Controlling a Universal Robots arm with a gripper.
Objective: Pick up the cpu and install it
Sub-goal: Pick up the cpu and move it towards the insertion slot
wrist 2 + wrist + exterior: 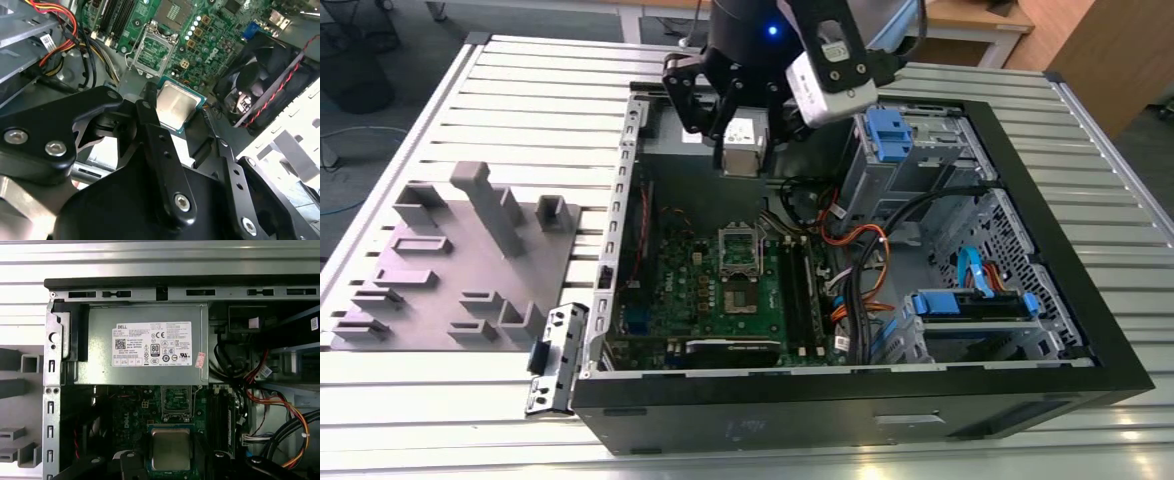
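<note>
The cpu, a flat square chip with a silvery top and a green rim, hangs in the air above the motherboard inside the open computer case. My gripper is shut on it, one black finger against each side. In the first wrist view the cpu sits just short of the socket, whose frame stands open. In the exterior view my gripper hovers over the case's far end, with the cpu in it and the socket lower down.
A silver power supply fills the case's far end. Orange and black cables, memory slots and blue drive bays lie beside the socket. A black fan is close by. A grey fixture tray rests outside the case.
</note>
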